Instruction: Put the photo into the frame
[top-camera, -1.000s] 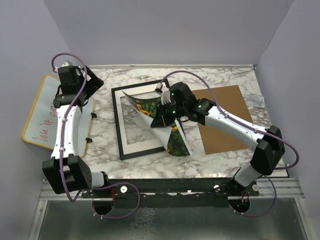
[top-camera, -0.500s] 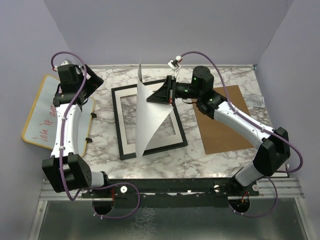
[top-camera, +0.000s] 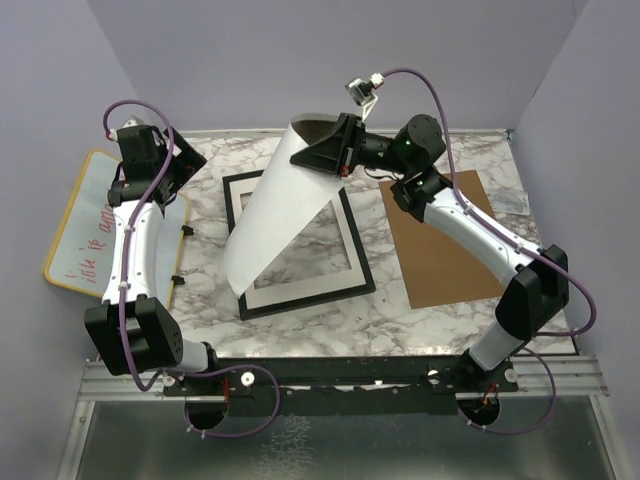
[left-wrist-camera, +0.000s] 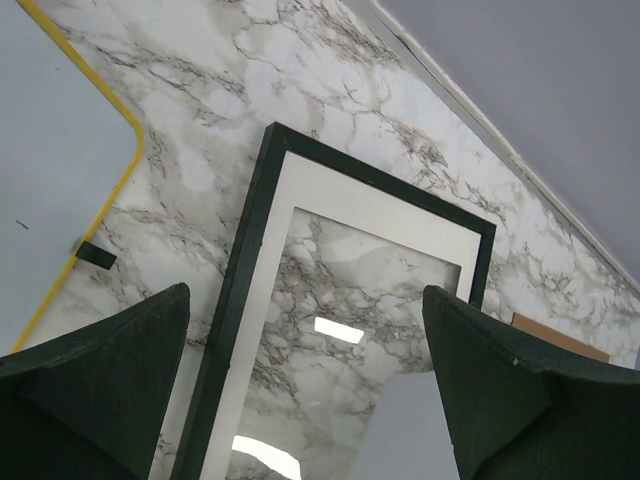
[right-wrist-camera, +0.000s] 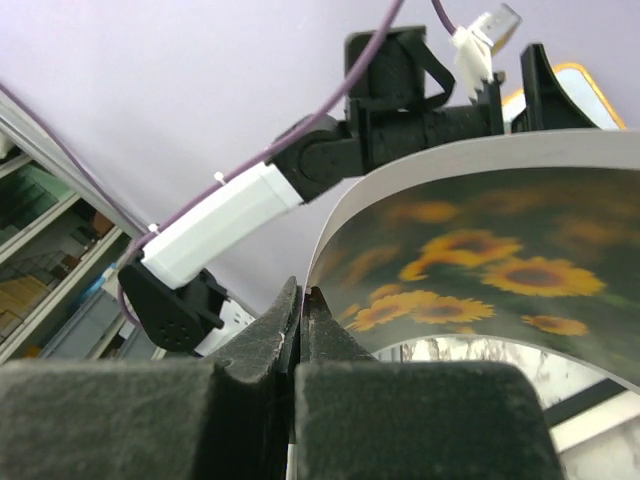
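As the top camera shows it, photo (top-camera: 272, 215): raised off the table (top-camera: 400, 320), bowed, with its white back upward. Its upper edge is over the frame's far side and its lower corner hangs by the frame's near-left corner. Contact there cannot be told.
Right gripper (top-camera: 340, 160): pinching the photo's upper edge.
Frame (top-camera: 305, 302): flat at the table centre, with the white mat (top-camera: 300, 288) inside it.
Left gripper (top-camera: 172, 170): near the far-left corner, holding nothing.
Backing board (top-camera: 440, 240): flat toward the right edge, just beside the frame.
Whiteboard (top-camera: 85, 230): at the left edge.

Left wrist, left gripper (left-wrist-camera: 305, 300): fingers spread wide above the frame (left-wrist-camera: 240, 290) and mat (left-wrist-camera: 370, 200), with nothing between them.

Right wrist, right gripper (right-wrist-camera: 300, 320): fingers pressed together on the photo (right-wrist-camera: 480, 270), whose sunflower face looks downward.

Step in hand: carrying the photo over the frame; it is not yet seated.
Next move: probably lower the photo face-down, square its edges to the mat opening and flatten the bow. The free corner may need steadying.
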